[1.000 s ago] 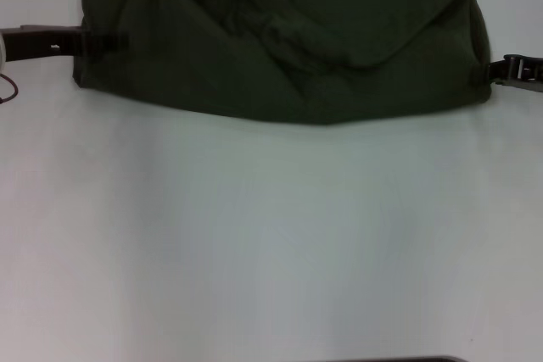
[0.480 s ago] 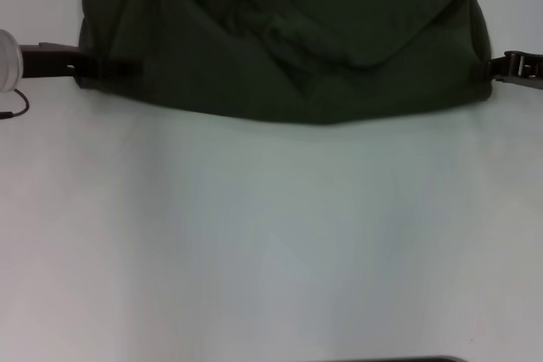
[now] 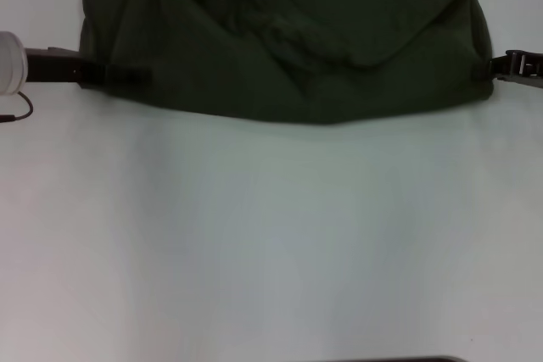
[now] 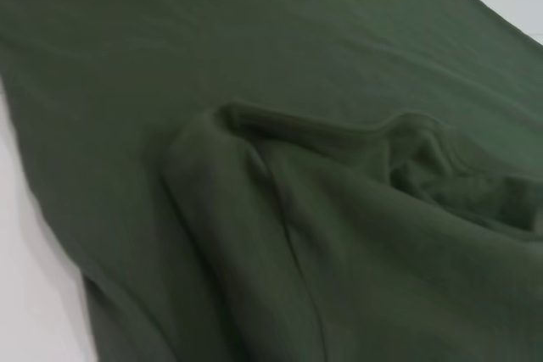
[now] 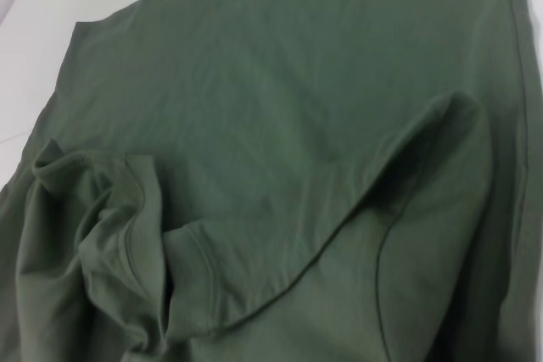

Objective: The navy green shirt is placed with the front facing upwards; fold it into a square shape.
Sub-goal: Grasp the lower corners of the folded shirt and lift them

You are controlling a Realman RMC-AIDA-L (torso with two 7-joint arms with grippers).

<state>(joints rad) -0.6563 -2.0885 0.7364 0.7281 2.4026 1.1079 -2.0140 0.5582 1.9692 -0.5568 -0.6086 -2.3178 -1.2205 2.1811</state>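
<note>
My left tool (image 3: 114, 71) sits at the left edge of the navy green shirt (image 3: 288, 40), which lies bunched at the far side of the white surface (image 3: 271, 243), and whether it is apart or together I cannot tell. To fold well, I judge both edges should travel level so the rumpled sleeves tuck flat. My right tool (image 3: 501, 69) meets the shirt's right edge, its state likewise unclear; the near surface lies bare, and no room shows.
</note>
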